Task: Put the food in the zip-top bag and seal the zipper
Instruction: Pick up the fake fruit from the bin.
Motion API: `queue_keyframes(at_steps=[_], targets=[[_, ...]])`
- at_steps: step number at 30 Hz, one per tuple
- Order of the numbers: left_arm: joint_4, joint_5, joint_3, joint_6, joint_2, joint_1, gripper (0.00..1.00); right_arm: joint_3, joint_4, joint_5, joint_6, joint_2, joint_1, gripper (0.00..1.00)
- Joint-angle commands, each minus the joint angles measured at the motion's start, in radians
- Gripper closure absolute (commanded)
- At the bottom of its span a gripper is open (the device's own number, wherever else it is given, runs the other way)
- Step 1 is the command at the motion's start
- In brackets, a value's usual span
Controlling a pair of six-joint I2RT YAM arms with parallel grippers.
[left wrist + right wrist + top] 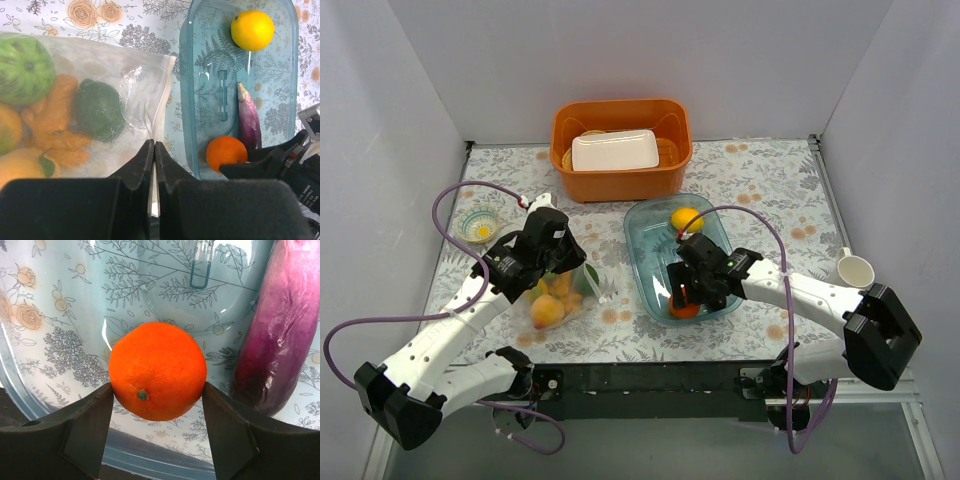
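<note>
Food point(100, 107) partly bagged: my left gripper point(153, 150) pinches the zip-top bag point(145, 75) edge, my right gripper point(157, 405) clasps the orange point(157, 370); lemon point(252, 30), eggplant point(248, 120), sealing left.

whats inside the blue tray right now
A yellow lemon, a purple eggplant and an orange, which sits between the right pincer's fingers. That arm covers the tray's near end from above.

The zip-top bag point(145, 80) lies left of the tray point(645, 235), a tub point(620, 185) behind both. In the tray a lemon point(686, 218) sits at the far end, an orange point(157, 370) at the near end, the eggplant point(248, 117) just right of it.
</note>
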Motion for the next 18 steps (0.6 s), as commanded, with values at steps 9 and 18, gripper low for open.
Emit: queue_keyframes(at_steps=[9,18], targets=[[0.001,-0.010,0.002,0.002,-0.018,-0.003,1.00,0.020,0.077,-0.015,0.031,-0.113,0.007,0.36],[0.002,-0.004,0.000,0.004,-0.022,-0.003,1.00,0.031,0.163,-0.088,0.063,-0.168,0.007,0.35]])
